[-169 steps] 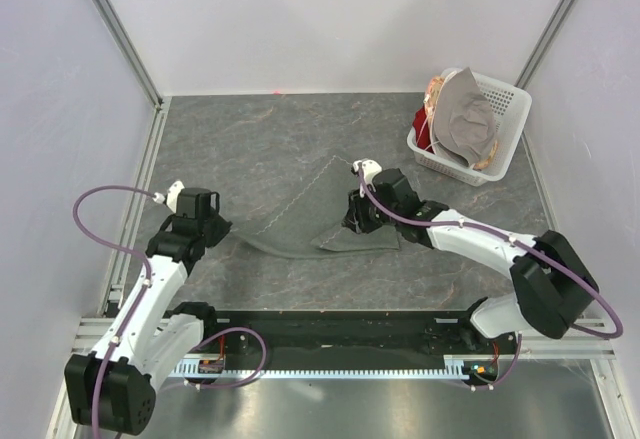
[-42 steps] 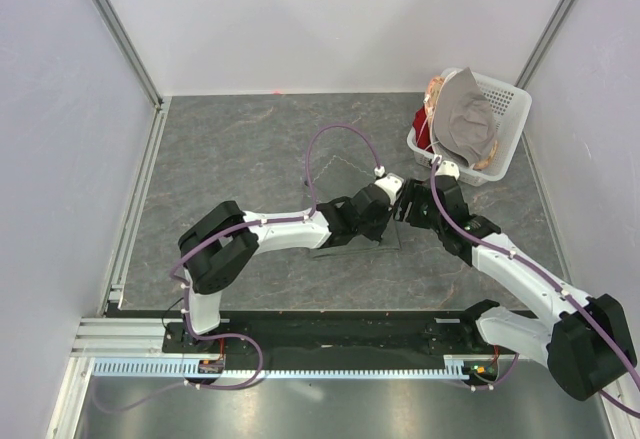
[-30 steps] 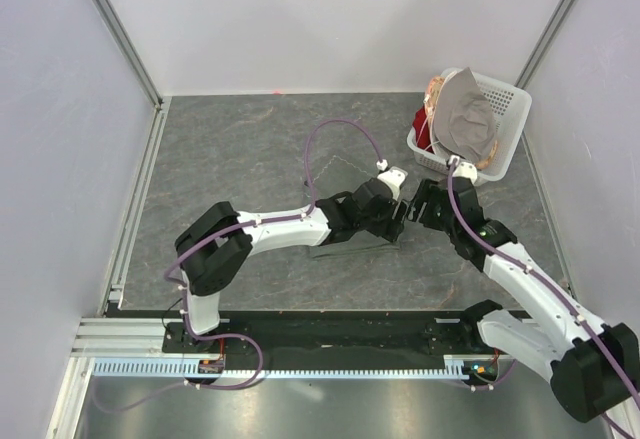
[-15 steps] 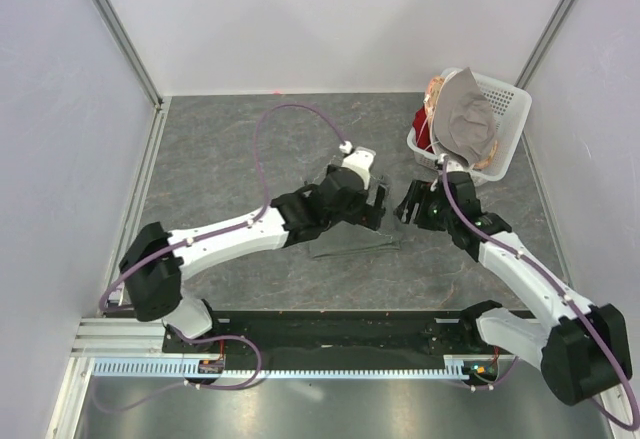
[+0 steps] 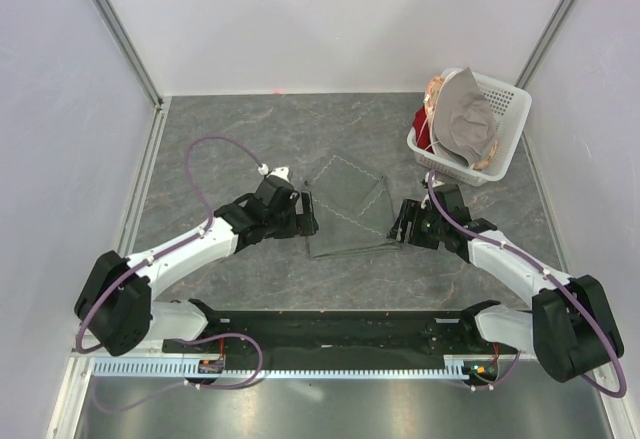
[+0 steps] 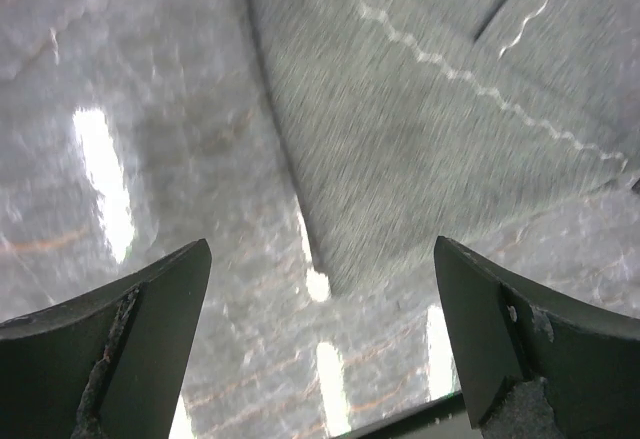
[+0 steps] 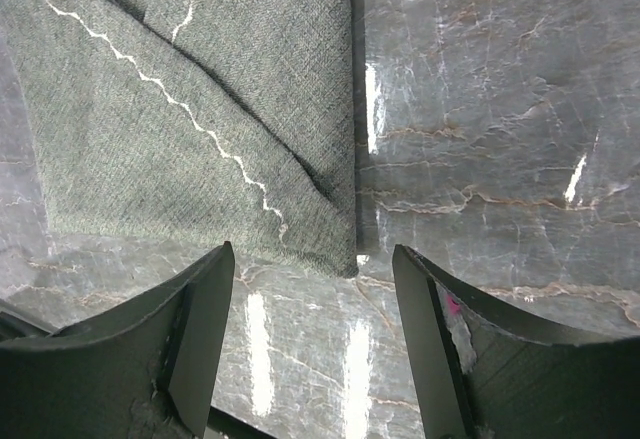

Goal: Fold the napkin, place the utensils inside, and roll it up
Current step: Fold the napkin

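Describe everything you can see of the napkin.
The napkin is a dark grey-green woven cloth with a light, wavy stitched hem. It lies folded and flat on the grey marbled table, with its layers overlapping so that the hem runs diagonally across the top layer. It sits between the left gripper and the right gripper, both open just off its side edges. Neither appears to touch it.
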Motion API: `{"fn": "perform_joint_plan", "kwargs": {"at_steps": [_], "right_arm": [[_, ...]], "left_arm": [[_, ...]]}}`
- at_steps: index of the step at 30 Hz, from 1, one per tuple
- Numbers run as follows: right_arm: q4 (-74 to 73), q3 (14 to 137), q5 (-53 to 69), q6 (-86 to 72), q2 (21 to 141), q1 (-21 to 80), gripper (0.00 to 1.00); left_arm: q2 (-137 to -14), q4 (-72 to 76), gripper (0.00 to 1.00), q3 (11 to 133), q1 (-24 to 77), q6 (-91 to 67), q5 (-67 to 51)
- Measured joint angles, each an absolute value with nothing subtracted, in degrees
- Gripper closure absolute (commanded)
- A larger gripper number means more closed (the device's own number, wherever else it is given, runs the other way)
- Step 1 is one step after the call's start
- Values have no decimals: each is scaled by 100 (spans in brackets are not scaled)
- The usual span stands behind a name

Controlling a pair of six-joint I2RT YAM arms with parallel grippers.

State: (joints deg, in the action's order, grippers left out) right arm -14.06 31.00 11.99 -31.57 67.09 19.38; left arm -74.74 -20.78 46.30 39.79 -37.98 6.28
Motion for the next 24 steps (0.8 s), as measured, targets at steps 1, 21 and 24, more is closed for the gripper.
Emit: {"fn": "perform_joint_plan", "kwargs": {"at_steps": [1,21,24], "right_arm": [[-1365,3087,1199,-3159,6731,1938,28],[-768,2764,1197,-3304,7148,1938,64],[-738,2755,1199,-3304,7196,1938,67]], "left_arm": [[-7395,-2073,1,4536,3955,-3848,539],[-7076,-1293,8,3234,3863,-4989,-301],[-7063,-1050,11,3092,3863,-5172,-338]]}}
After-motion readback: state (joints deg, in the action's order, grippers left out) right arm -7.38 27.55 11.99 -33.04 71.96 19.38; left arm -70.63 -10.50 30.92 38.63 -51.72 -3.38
